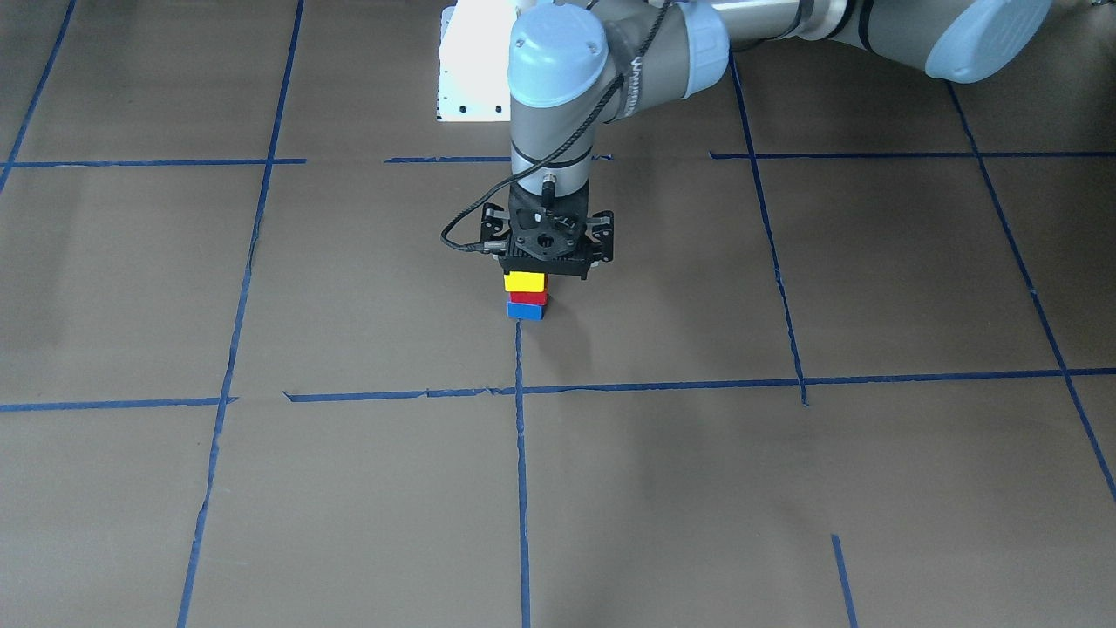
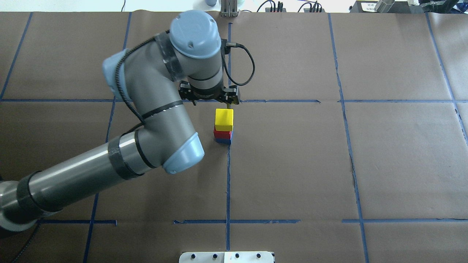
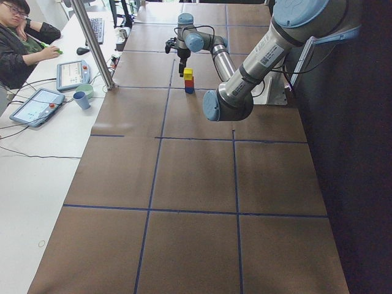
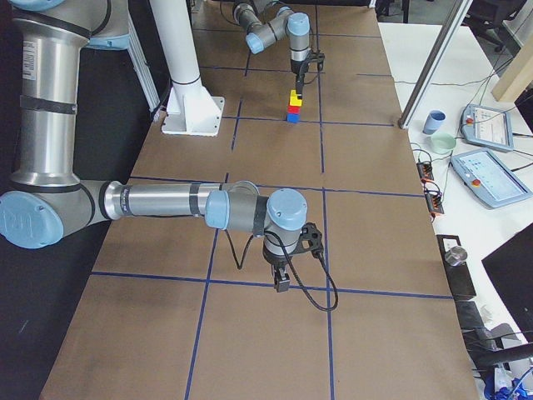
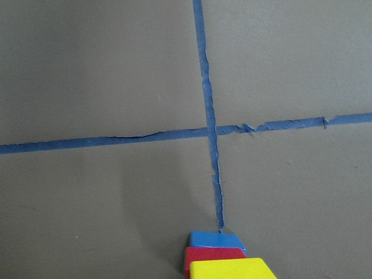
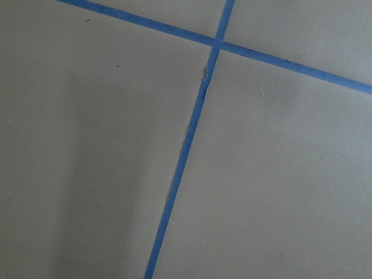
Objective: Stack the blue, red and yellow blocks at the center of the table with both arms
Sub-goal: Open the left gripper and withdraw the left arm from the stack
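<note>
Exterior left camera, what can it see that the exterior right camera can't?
Only exterior left shows a person at the bench with a keyboard. Only exterior right shows the right arm and the right gripper. Both show the yellow block on the red block on the blue block, the left gripper by them, and a blue cup.

Overhead: high behind the pedestal base (image 2: pixel 226 257), looking forward and down on the desk (image 2: pixel 292 164).
Front: opposite side, facing the base, steeply down.
Sides: each desk end, looking along it.
Wrists: close above the paper.
Shared: block stack (image 2: pixel 223 126), in all but the right wrist.
</note>
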